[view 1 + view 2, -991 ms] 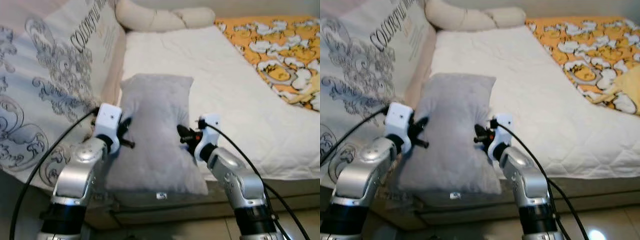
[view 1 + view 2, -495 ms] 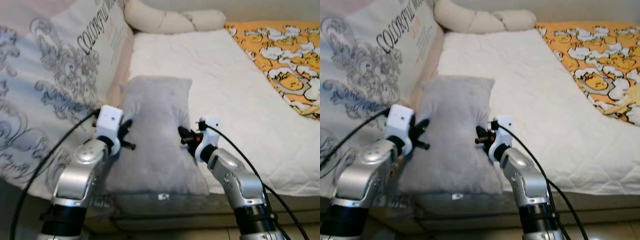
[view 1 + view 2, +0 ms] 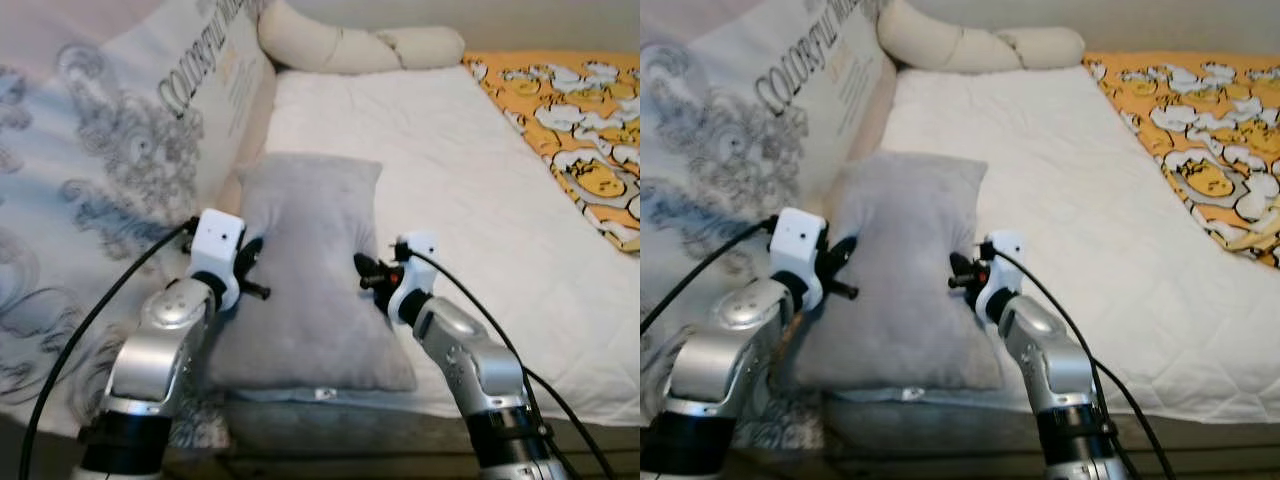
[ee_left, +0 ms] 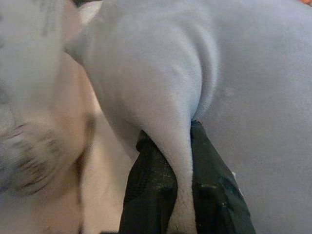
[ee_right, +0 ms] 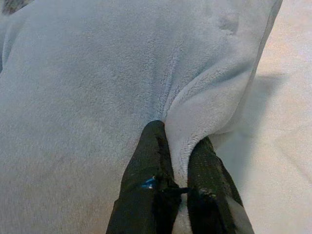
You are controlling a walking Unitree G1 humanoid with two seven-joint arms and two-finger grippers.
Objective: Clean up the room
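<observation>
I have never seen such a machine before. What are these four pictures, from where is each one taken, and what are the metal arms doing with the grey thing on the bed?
This is a humanoid robot with two silver arms, each ending in two black fingers. Two pictures come from cameras in its head, looking down at a bed with a white cover. The other two come from small cameras on its wrists, looking along the fingers. A grey pillow lies near the bed's front edge. The left gripper pinches a fold on one side of it, and the right gripper pinches the other side, as the wrist views show close up. Beside it stands a large patterned cushion; a cream bolster lies at the far end, an orange patterned blanket on the right.
</observation>
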